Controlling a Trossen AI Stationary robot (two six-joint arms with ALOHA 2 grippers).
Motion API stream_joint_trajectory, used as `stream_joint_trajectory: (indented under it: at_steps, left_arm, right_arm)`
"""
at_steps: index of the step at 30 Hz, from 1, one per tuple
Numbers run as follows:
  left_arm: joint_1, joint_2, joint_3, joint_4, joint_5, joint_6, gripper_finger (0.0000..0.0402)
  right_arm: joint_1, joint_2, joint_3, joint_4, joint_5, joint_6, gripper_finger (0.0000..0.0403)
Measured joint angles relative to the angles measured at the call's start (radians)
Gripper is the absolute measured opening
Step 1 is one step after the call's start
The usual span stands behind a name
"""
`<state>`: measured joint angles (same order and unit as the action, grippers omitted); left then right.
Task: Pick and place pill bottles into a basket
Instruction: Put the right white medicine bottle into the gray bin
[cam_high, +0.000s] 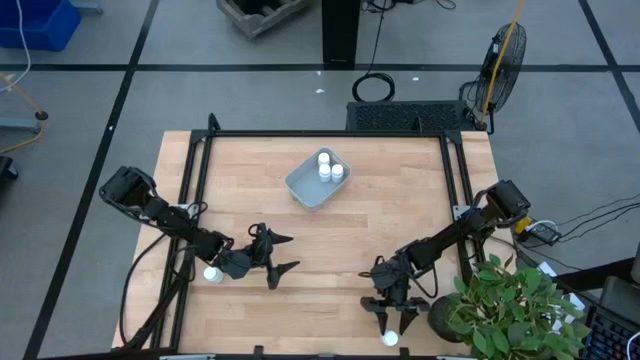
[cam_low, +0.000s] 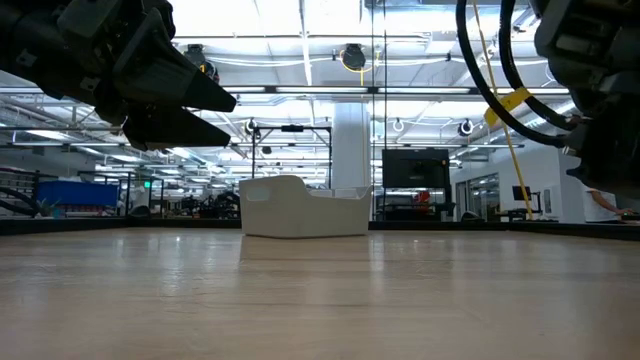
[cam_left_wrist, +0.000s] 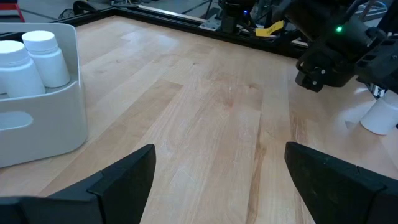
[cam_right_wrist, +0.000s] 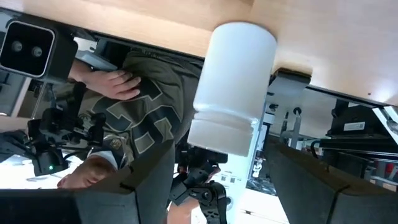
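Observation:
The pale grey-blue basket (cam_high: 315, 186) stands at the middle far part of the table and holds three white pill bottles (cam_high: 328, 168); it also shows in the low view (cam_low: 300, 208) and the left wrist view (cam_left_wrist: 37, 112). A fourth bottle (cam_high: 212, 273) lies on the table beside my left arm's wrist. A fifth bottle (cam_high: 390, 340) stands upright at the near edge. My right gripper (cam_high: 392, 322) is open and points at the near edge. Its fingers stand on either side of this bottle (cam_right_wrist: 233, 87) without touching it. My left gripper (cam_high: 288, 254) is open and empty, and points toward the table's right.
A potted plant (cam_high: 510, 305) stands at the near right corner, close to my right arm. A person (cam_right_wrist: 134, 118) stands just beyond the near edge, behind the fifth bottle. A black frame (cam_high: 320, 134) borders the table. Bare wood (cam_high: 330, 270) lies between the grippers.

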<state>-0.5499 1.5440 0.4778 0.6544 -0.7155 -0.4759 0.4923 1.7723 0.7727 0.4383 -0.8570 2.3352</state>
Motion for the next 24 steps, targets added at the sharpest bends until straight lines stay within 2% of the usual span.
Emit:
stream_joint_trajectory:
  at_steps: [9, 13, 24]
  left_arm:
    - [0.0, 0.0, 0.0, 0.0, 0.0, 0.0, 0.0363]
    - [0.0, 0.0, 0.0, 0.0, 0.0, 0.0, 0.0363]
    - [0.0, 0.0, 0.0, 0.0, 0.0, 0.0, 0.0363]
  right_arm:
    - [0.008, 0.088, 0.05, 0.073, -0.009, 0.001, 0.0242]
    - [0.013, 0.095, 0.07, 0.056, -0.056, 0.002, 0.0242]
    - [0.047, 0.095, 0.07, 0.013, -0.057, 0.003, 0.0242]
